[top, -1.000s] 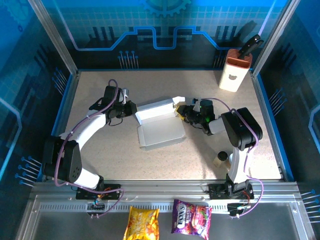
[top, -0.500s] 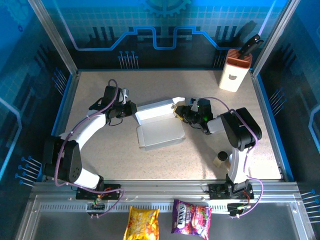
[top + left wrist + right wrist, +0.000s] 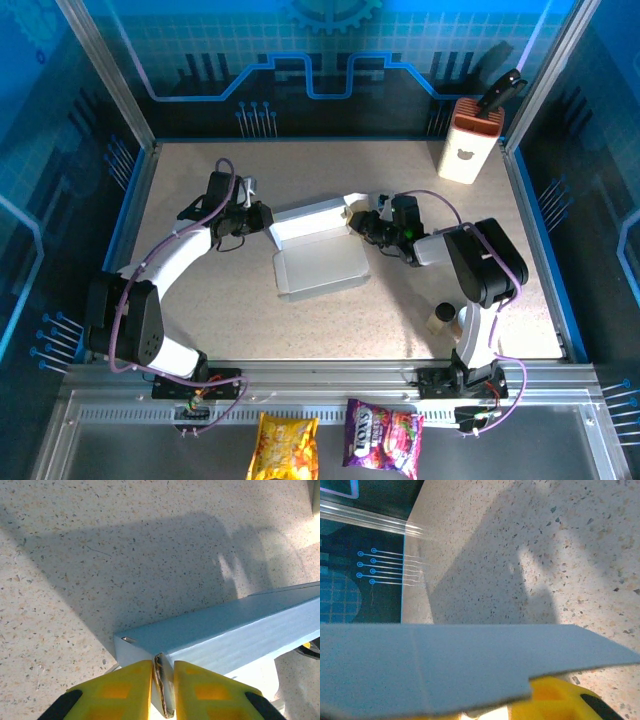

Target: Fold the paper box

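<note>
The left end effector (image 3: 162, 680) is clenched on a wall edge of the paper box (image 3: 215, 635); whether the right end effector (image 3: 353, 222) grips its flap cannot be told. The box is set on the surface (image 3: 400, 310) between them. Light, crease-prone card is expected; edges are best held.

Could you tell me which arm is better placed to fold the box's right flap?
Right, probably: the right gripper is at that flap of the paper box; the left gripper pinches the opposite end.

L claw (image 3: 162, 669) pinched tight (R claw (image 3: 356, 223) unclear), both reaching inward.
</note>
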